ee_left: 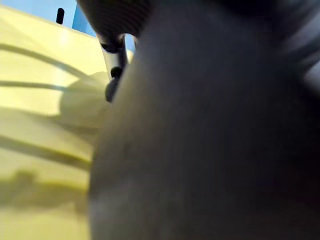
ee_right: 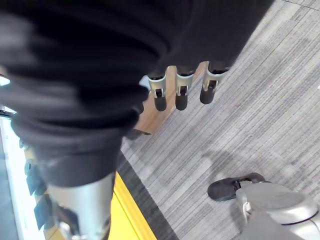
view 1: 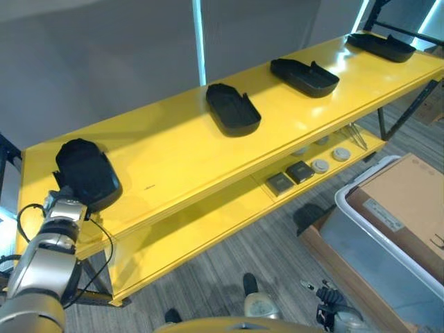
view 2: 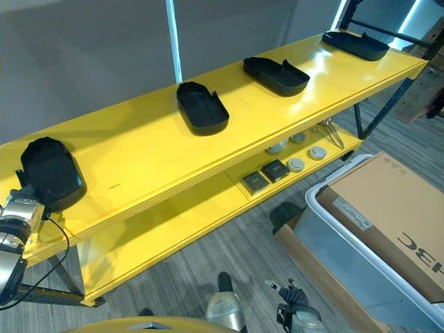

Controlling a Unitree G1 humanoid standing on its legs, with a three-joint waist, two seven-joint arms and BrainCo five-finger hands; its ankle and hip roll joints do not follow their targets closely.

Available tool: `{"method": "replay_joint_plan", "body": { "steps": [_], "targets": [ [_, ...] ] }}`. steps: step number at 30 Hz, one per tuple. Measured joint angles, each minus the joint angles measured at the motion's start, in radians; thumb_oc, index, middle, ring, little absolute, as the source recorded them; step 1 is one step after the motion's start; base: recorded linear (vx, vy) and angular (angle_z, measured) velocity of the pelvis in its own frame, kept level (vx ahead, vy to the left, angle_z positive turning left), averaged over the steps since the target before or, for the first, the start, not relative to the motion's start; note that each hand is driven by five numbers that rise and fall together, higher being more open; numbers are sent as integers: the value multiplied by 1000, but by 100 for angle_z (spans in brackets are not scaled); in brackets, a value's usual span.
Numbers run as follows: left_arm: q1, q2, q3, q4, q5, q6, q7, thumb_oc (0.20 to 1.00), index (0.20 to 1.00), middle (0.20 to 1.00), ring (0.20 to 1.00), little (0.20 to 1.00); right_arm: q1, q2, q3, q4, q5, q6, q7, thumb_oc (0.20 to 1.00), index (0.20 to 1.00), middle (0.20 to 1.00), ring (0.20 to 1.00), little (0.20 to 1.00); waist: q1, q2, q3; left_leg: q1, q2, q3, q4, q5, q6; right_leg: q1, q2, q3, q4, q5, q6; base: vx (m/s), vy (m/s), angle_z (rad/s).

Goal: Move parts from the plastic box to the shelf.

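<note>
Four black moulded parts lie in a row on the yellow shelf's top board (view 1: 180,159). The leftmost black part (view 1: 87,173) rests near the left end, and my left hand (view 1: 64,208) is against its near edge. In the left wrist view this part (ee_left: 210,140) sits right against the palm, with one finger (ee_left: 114,70) curled along its edge. The other parts (view 1: 232,109), (view 1: 304,76), (view 1: 381,46) lie free further right. My right hand (ee_right: 181,92) hangs open over the grey floor, holding nothing.
The white-rimmed plastic box (view 1: 350,208) stands on the floor at the lower right, with a brown cardboard box (view 1: 409,201) on top of it. The lower yellow board holds two dark square pieces (view 1: 291,177) and small round discs (view 1: 329,159). A grey wall runs behind the shelf.
</note>
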Motion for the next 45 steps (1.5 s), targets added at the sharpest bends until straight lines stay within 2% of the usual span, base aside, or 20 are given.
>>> {"method": "replay_joint_plan", "body": {
  "steps": [8, 10, 17, 21, 24, 26, 28, 30, 31, 32, 34, 35, 37, 39, 42, 43, 44, 45],
  "targets": [
    [0, 0, 0, 6, 5, 0, -5, 200, 200, 200, 200, 200, 2, 0, 0, 0, 0, -1, 1, 1000, 1000, 1000, 1000, 1000, -2, -4, 2, 1, 0, 3, 0, 0, 0, -1, 0, 3, 0, 0, 0, 0, 0, 0],
    [0, 0, 0, 9, 5, 0, -14, 1000, 1000, 1000, 1000, 1000, 1, 0, 0, 0, 0, -1, 0, 1000, 1000, 1000, 1000, 1000, -2, -4, 2, 2, 0, 4, 0, 0, 0, -1, 0, 3, 0, 0, 0, 0, 0, 0],
    [0, 19, -2, 9, 26, -22, -28, 1000, 1000, 1000, 1000, 1000, -5, 0, 0, 0, 0, -1, 1, 1000, 1000, 1000, 1000, 1000, 1, -5, 1, 16, 0, 4, 0, 0, 0, 16, 0, 4, 0, 0, 0, 0, 0, 0],
    [-3, 59, -3, -19, 49, -39, -27, 1000, 1000, 1000, 1000, 1000, -5, 0, 0, 0, 0, -1, 1, 1000, 1000, 1000, 1000, 1000, 7, -10, -4, 15, 1, 3, 0, 0, 0, 20, 0, 3, -1, 0, 0, 0, 0, 0],
    [-6, 129, -9, -132, 98, -69, -16, 1000, 1000, 1000, 1000, 1000, 1, 1, 0, -1, 0, 0, 0, 1000, 1000, 1000, 1000, 1000, 27, -19, -20, 14, 1, -2, -1, 0, 0, 24, -1, 0, -1, 0, 0, -23, 15, 5],
    [-1, 184, -9, -297, 125, -90, 10, 1000, 1000, 1000, 1000, 1000, 17, 11, -3, -10, 0, 0, -1, 1000, 1000, 1000, 1000, 1000, 56, -25, -23, 13, 1, -14, -1, 0, 0, 34, -1, -7, -8, 1, -1, -23, 9, 16],
    [30, 233, -4, -438, 126, -146, 34, 1000, 1000, 1000, 1000, 1000, 31, 25, -5, -10, 0, 0, -3, 1000, 1000, 1000, 1000, 1000, 72, -24, -25, 13, 0, -33, -1, 0, 0, 49, -3, -26, -9, 0, -1, -8, 1, 25],
    [92, 279, 9, -582, 123, -172, 40, 1000, 1000, 1000, 1000, 1000, 43, 35, -5, -17, 0, 0, -6, 1000, 1000, 1000, 1000, 1000, 90, -21, -32, 14, 2, -36, -1, 0, 0, 52, -2, -28, -9, -1, -1, 6, -5, 13],
    [186, 295, 89, -779, 120, -214, 32, 1000, 1000, 1000, 1000, 1000, 63, 50, -20, -41, -1, 5, -17, 1000, 1000, 1000, 1000, 1000, 107, -19, -34, 13, 0, -48, -1, 0, 0, 56, -3, -35, -9, -4, 0, 7, -6, 18],
    [229, 293, 121, -878, 120, -257, 23, 1000, 1000, 1000, 1000, 1000, 76, 62, -23, -50, -1, 6, -18, 1000, 1000, 1000, 1000, 1000, 116, -20, -39, 10, 0, -55, -1, 0, 0, 60, -4, -44, -9, -6, 0, 3, -5, 25],
    [334, 262, 199, -1085, 103, -283, -4, 1000, 1000, 1000, 1000, 1000, 90, 88, -25, -56, -1, 9, -35, 1000, 1000, 1000, 1000, 1000, 140, -24, -50, 10, 0, -60, -1, 0, 0, 62, -5, -52, -9, -9, 1, -6, -1, 13],
    [389, 222, 228, -1187, 90, -306, -27, 1000, 1000, 1000, 1000, 1000, 94, 104, -26, -65, -1, 10, -46, 1000, 1000, 1000, 1000, 1000, 159, -22, -53, 7, -1, -65, -1, 0, 0, 63, -6, -55, -9, -10, 2, -16, -1, 6],
    [522, 100, 261, -1354, 77, -365, -74, 1000, 1000, 1000, 1000, 1000, 102, 131, -35, -99, -1, 10, -48, 1000, 1000, 1000, 1000, 1000, 171, -19, -61, 0, -6, -78, -1, 0, 1, 62, -11, -60, -11, -12, 4, -19, -3, 13],
    [629, 5, 251, -1422, 40, -430, -141, 1000, 1000, 1000, 1000, 1000, 103, 152, -42, -119, -2, 11, -55, 1000, 1000, 1000, 1000, 1000, 182, -18, -62, -4, -7, -83, -1, 0, 1, 60, -13, -68, -14, -12, 5, -28, -7, 11],
    [725, -94, 198, -1420, -15, -537, -237, 1000, 1000, 1000, 1000, 1000, 105, 153, -42, -121, -2, 10, -69, 1000, 1000, 1000, 1000, 1000, 208, -18, -60, -10, -6, -86, -1, 0, 1, 54, -15, -72, -15, -13, 6, -33, -9, 4],
    [737, -94, 186, -1420, -17, -546, -261, 853, 853, 853, 853, 853, 103, 151, -42, -115, -2, 10, -70, 1000, 1000, 1000, 1000, 1000, 211, -20, -60, -11, -6, -88, -1, 0, 1, 51, -14, -74, -15, -13, 6, -51, -12, 8],
    [743, -93, 177, -1411, -19, -572, -286, 435, 435, 435, 435, 435, 102, 148, -43, -112, -2, 7, -74, 1000, 1000, 1000, 1000, 1000, 214, -22, -60, -18, -6, -89, -1, 0, 1, 44, -14, -76, -15, -13, 6, -50, -9, 7],
    [743, -96, 158, -1398, -33, -601, -300, 200, 200, 200, 200, 200, 101, 143, -42, -102, -1, 5, -82, 1000, 1000, 1000, 1000, 1000, 219, -22, -59, -22, -6, -89, -1, 0, 1, 41, -14, -76, -15, -13, 6, -43, -5, 2]
  ]
}}
